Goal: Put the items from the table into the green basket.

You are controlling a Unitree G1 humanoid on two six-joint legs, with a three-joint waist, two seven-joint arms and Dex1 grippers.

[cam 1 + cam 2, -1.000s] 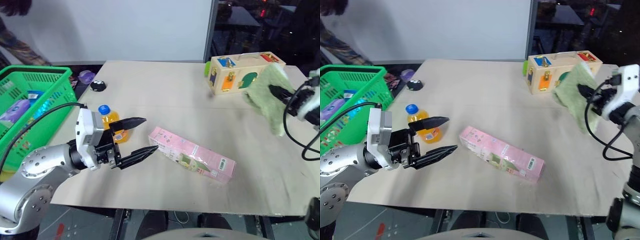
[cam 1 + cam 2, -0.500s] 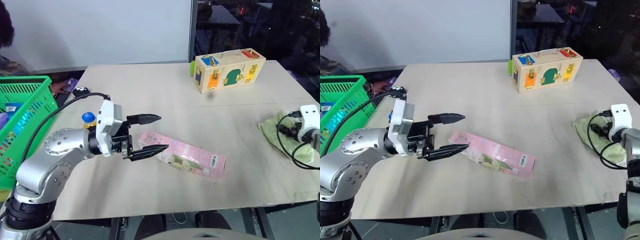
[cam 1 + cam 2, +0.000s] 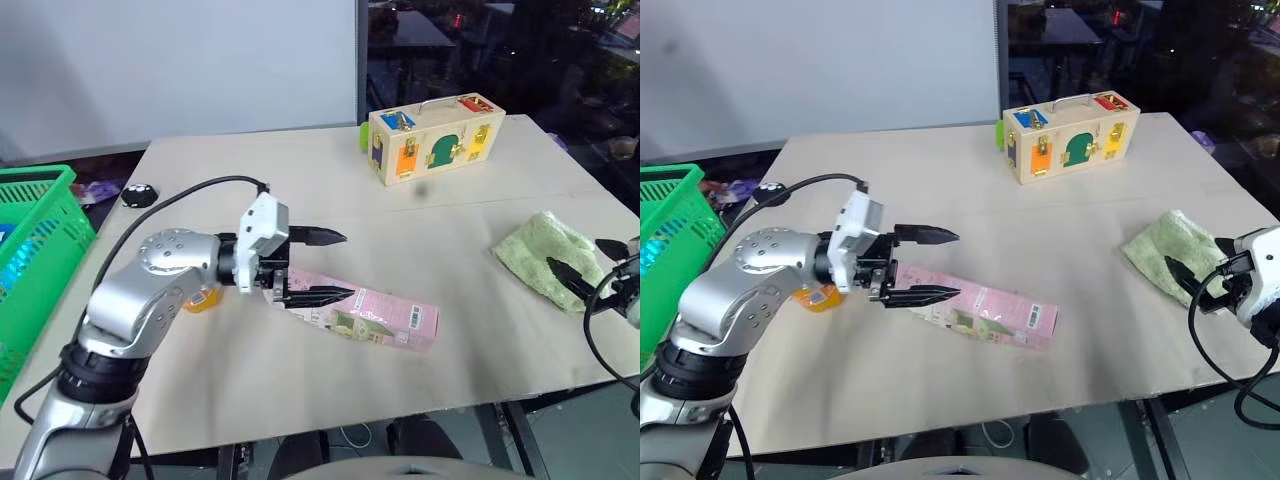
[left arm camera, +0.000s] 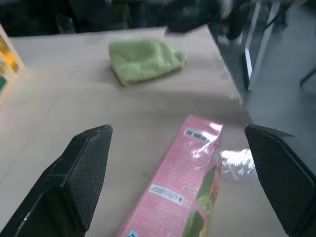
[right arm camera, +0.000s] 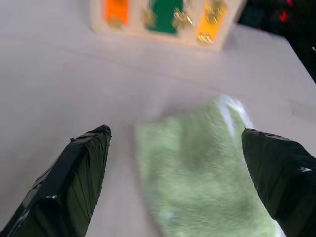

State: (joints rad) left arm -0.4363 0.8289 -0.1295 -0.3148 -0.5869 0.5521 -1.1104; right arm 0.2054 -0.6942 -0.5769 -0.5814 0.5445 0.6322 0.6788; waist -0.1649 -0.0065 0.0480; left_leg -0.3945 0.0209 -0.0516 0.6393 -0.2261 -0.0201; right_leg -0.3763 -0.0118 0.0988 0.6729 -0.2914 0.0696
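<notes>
We are above the pink carton [image 3: 360,312], mid-frame, with the left gripper [image 3: 335,266] spread wide. We should be centring it before closing; the right gripper [image 5: 177,163] is gaping empty.

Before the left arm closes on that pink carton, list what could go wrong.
1. The left gripper is open at one end of the long pink carton; gripped there, the carton may swing or slip.
2. The orange bottle lies close under that arm and could get knocked away.
3. The green basket sits off the table's left side, so the carry is short but still gives time for a drop.
</notes>
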